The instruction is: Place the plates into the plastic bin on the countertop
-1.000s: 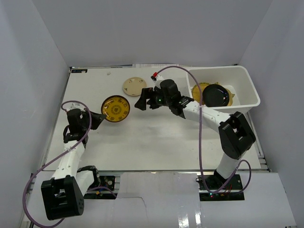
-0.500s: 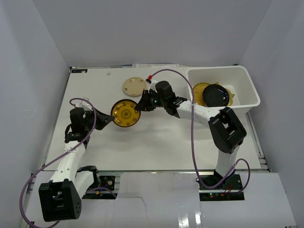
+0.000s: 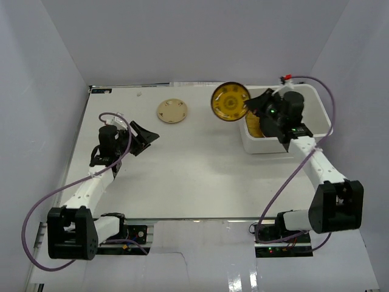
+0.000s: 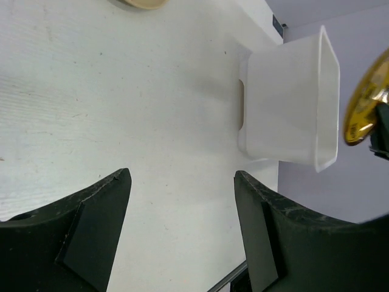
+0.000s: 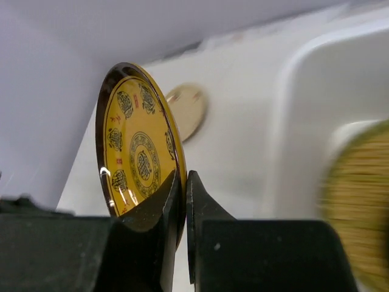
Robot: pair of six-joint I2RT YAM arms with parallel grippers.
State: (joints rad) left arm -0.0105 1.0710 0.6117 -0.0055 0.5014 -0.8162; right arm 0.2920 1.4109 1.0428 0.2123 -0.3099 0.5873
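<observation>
A yellow plate (image 3: 230, 101) with dark patterns hangs on edge in the air just left of the white plastic bin (image 3: 322, 115). My right gripper (image 3: 249, 108) is shut on its rim, and the right wrist view shows the plate (image 5: 137, 152) pinched between both fingers. A woven bamboo tray (image 5: 358, 201) lies in the bin (image 5: 285, 91). A beige round plate (image 3: 172, 111) sits on the countertop (image 3: 194, 170) at the back. My left gripper (image 3: 144, 135) stands open and empty over the left of the countertop, facing the bin (image 4: 292, 103).
Pale grey walls close in the countertop on three sides. My right arm reaches over the bin's near side and hides most of its contents in the top view. The beige plate (image 5: 188, 109) lies well left of the bin.
The yellow plate passed from my left gripper to my right, which closed on it and carried it up and right to the bin's left edge. My left gripper opened and moved a little up and to the right.
</observation>
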